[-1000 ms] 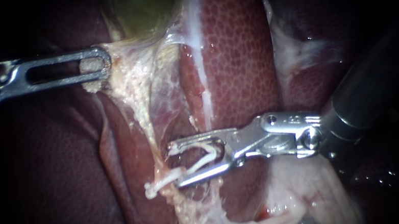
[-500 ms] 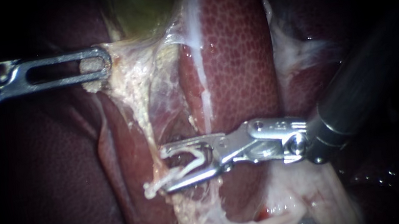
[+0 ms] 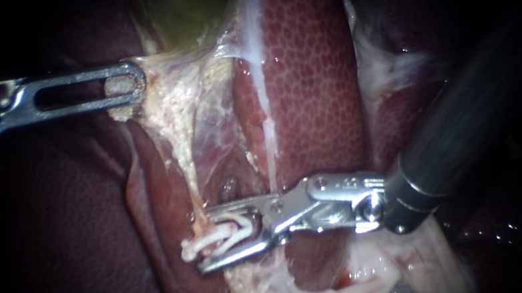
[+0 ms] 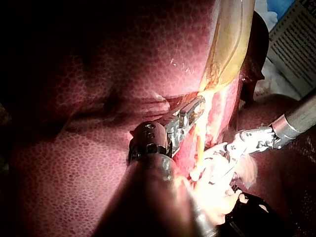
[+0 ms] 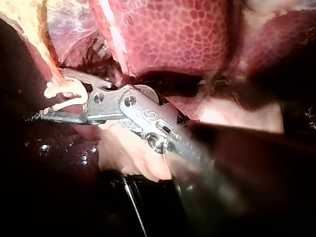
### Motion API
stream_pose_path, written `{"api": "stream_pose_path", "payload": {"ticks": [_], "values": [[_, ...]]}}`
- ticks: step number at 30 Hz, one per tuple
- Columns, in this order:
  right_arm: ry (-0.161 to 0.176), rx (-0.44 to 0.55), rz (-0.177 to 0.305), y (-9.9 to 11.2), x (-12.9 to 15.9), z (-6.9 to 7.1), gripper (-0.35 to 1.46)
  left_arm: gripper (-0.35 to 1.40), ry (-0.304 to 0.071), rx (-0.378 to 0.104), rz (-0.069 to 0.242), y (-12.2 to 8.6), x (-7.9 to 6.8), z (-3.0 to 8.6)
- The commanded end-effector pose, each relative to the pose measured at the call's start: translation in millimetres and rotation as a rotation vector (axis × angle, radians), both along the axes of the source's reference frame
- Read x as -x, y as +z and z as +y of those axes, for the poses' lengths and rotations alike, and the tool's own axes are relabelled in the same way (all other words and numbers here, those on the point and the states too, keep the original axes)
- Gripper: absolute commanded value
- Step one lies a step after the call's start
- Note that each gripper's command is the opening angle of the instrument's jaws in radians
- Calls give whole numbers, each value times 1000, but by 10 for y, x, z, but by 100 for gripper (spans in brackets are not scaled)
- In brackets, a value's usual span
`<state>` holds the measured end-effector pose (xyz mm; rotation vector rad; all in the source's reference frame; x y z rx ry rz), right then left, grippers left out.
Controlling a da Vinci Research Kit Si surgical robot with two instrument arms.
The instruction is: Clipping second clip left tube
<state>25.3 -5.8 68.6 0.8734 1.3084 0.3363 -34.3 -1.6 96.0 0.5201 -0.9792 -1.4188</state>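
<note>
Right instrument [image 3: 205,240] jaws hold a white clip [image 3: 220,235] where the pale tube [image 3: 194,192] comes down across the liver [image 3: 306,80]. Left instrument [image 3: 131,83] jaws grip pale tissue [image 3: 165,105] below the gallbladder [image 3: 182,9].

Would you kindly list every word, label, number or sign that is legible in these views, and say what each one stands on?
Printed sheet, lying beyond the far edge of the liver in the left wrist view: rows of dark print, too small and blurred to read.
Endoscope view: nothing readable.
Right wrist view: nothing readable.
</note>
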Motion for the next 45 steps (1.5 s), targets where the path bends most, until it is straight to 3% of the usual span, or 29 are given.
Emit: {"api": "stream_pose_path", "payload": {"ticks": [1, 9, 36, 45], "values": [[0, -6, 3, 0, -1, -1, 48, -35, 0, 0, 0, 0, 0, 0], [-7, -15, 28, -5, -12, -6, 48, -35, -1, 0, 1, 0, 1, 0], [51, -44, 98, -8, -26, 4, 33, -35, -1, 1, 1, 1, 3, 0], [50, -44, 98, -4, -23, 5, 8, -35, -1, 1, 1, 1, 3, 0]]}}
